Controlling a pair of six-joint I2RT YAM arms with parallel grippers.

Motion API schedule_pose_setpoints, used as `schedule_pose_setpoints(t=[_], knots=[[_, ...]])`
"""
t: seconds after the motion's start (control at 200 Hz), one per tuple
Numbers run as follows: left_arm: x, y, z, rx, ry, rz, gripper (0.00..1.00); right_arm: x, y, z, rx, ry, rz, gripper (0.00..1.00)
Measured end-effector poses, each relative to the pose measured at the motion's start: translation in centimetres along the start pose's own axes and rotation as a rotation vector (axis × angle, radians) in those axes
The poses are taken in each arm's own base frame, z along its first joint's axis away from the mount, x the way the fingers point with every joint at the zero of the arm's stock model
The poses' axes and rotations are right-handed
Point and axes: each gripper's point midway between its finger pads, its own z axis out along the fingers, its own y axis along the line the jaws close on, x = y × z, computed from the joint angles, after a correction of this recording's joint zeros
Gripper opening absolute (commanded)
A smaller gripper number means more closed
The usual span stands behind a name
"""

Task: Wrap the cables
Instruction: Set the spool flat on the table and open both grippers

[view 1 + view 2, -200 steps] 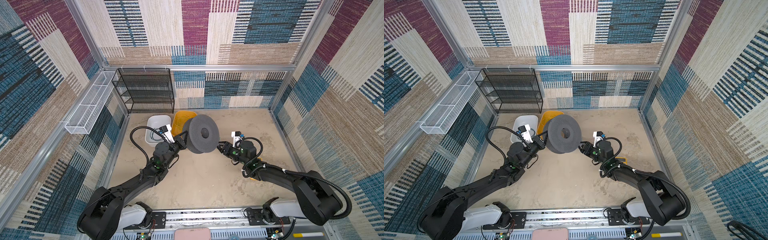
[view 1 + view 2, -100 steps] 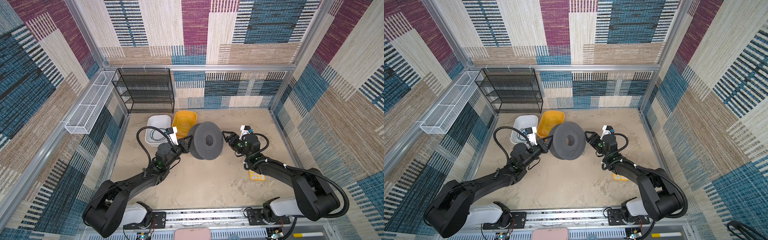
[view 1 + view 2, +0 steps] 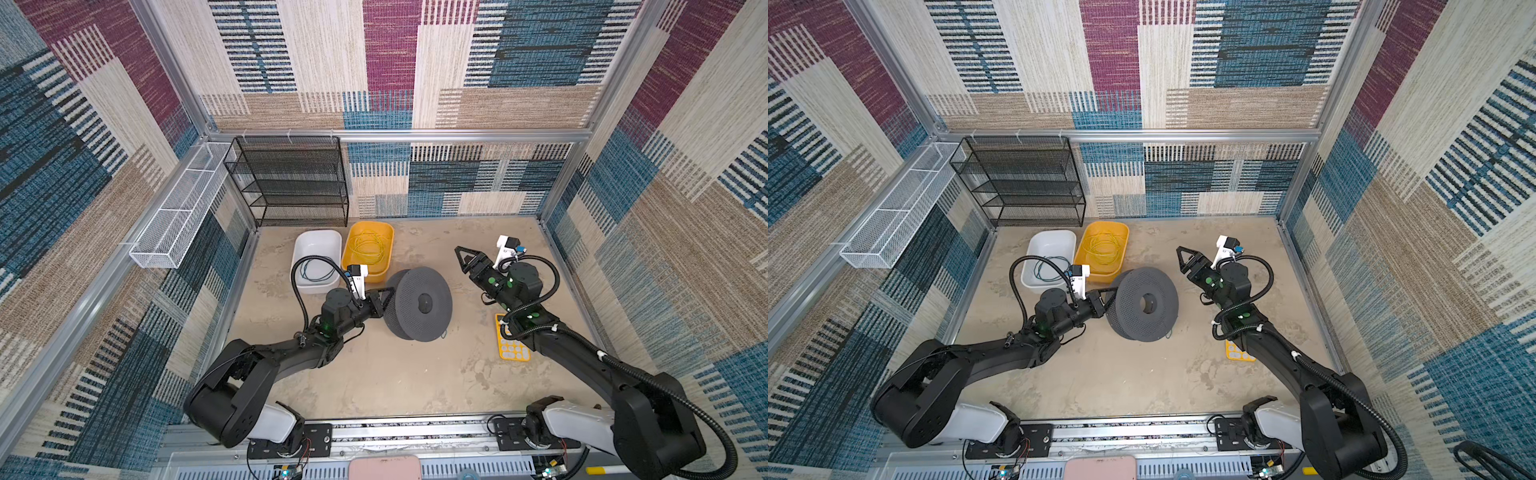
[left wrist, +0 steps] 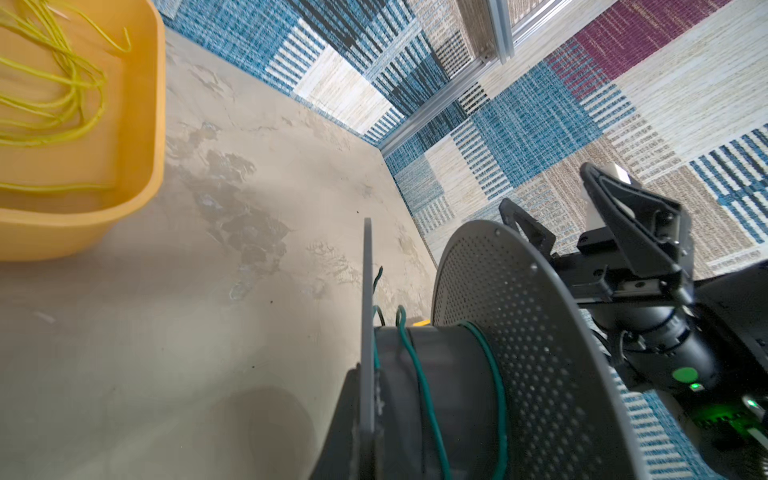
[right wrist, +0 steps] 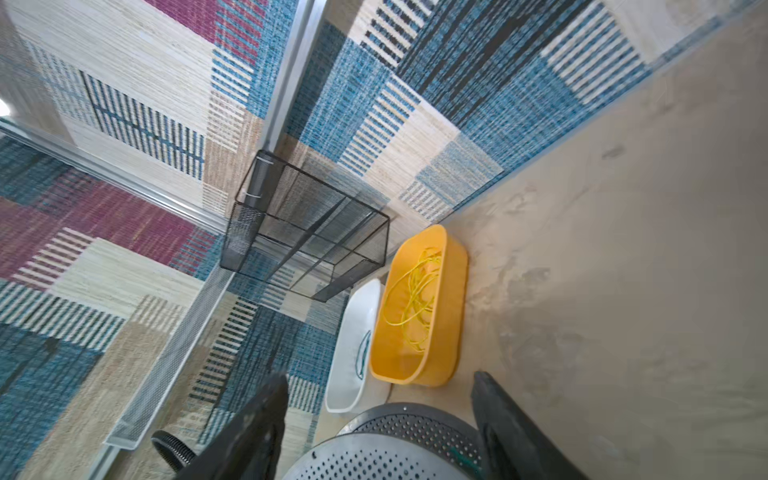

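Left gripper (image 3: 384, 296) is clamped tight on the near flange of the grey perforated spool (image 3: 422, 305), which is held up off the floor. The left wrist view shows the teal-green cable (image 4: 428, 399) looped around the spool's hub in a few loose turns, one end poking up past the flange. Right gripper (image 3: 460, 257) hangs clear of the spool on its far side from the left gripper, jaws spread wide and gripping nothing. Behind the spool, the yellow tub (image 3: 390, 245) sits just beside it with the yellow cable (image 3: 368, 250) coiled inside. Next to it, the white tub (image 3: 316, 245) holds a dark cable (image 3: 316, 272) in a loose coil.
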Motion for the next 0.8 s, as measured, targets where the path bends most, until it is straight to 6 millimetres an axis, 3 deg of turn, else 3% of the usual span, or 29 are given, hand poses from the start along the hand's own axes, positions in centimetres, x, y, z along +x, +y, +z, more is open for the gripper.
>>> schedule_pose_setpoints(t=[0.245,0.416,0.586,0.801], knots=[[4.0,4.0,0.7,-0.015,0.047,-0.149,0.00,4.4,-4.7,-1.0,0.096,0.154,-0.066,0.73],[4.4,5.1,0.9,-0.013,0.014,-0.195,0.00,5.5,-5.8,-1.7,0.110,0.194,-0.085,0.75],[4.8,6.5,0.1,-0.056,-0.021,-0.210,0.35,5.2,-5.5,-1.9,0.097,0.187,-0.112,0.75],[5.6,8.5,-1.2,-0.139,-0.041,-0.212,0.56,5.2,-5.5,-2.2,0.101,0.190,-0.121,0.75]])
